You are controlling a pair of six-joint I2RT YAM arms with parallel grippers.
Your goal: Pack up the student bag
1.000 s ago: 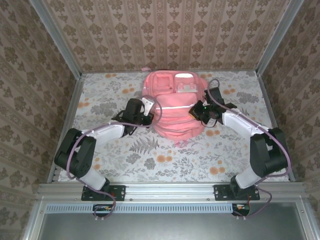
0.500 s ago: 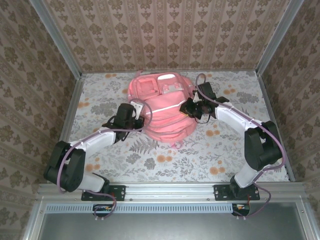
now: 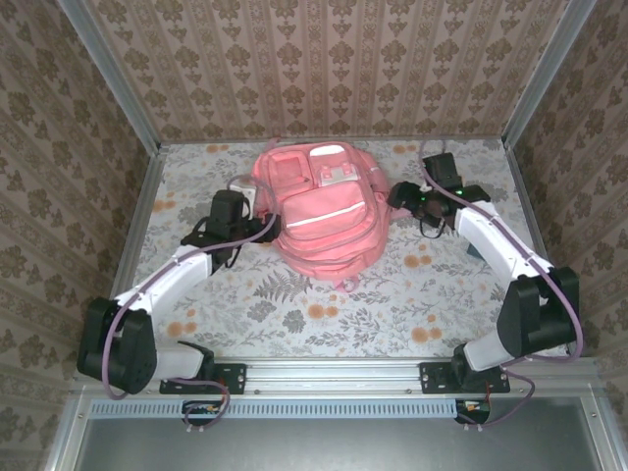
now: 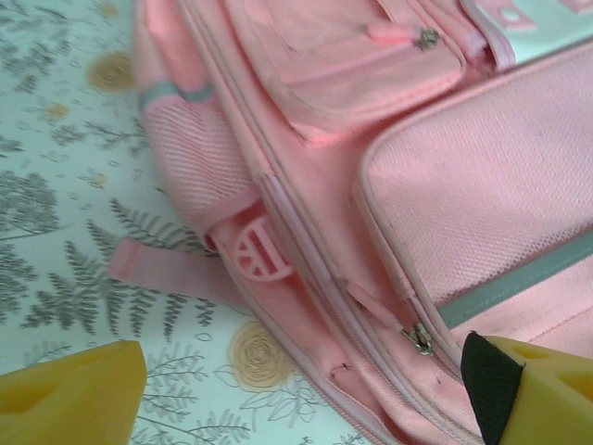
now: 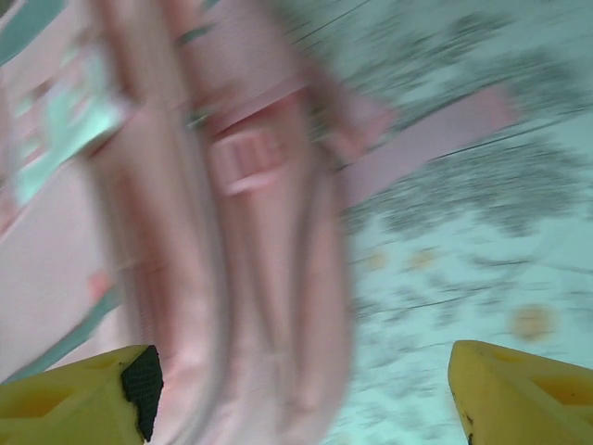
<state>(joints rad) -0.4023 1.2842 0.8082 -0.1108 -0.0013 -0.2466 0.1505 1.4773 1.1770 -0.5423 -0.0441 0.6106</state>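
The student bag (image 3: 320, 211), a large pink backpack, lies flat on the floral table with its front pockets up and zips closed. My left gripper (image 3: 255, 204) is beside the bag's left side, open and holding nothing. In the left wrist view its yellow fingers (image 4: 70, 400) straddle the bag's (image 4: 445, 176) side seam, a zip pull and a loose pink strap (image 4: 162, 270); the left gripper (image 4: 301, 400) hangs apart from the fabric. My right gripper (image 3: 397, 196) is open just off the bag's right side. The blurred right wrist view has the right gripper (image 5: 301, 394) wide over the bag's (image 5: 185, 241) edge.
The floral tablecloth (image 3: 324, 314) has free room in front of the bag and at both sides. Wallpapered walls and metal frame posts (image 3: 137, 211) close the table at left, right and back.
Both grippers were shut on the bag's sides and shifted it left. They have now opened, let go and drawn outward, the right one still moving.
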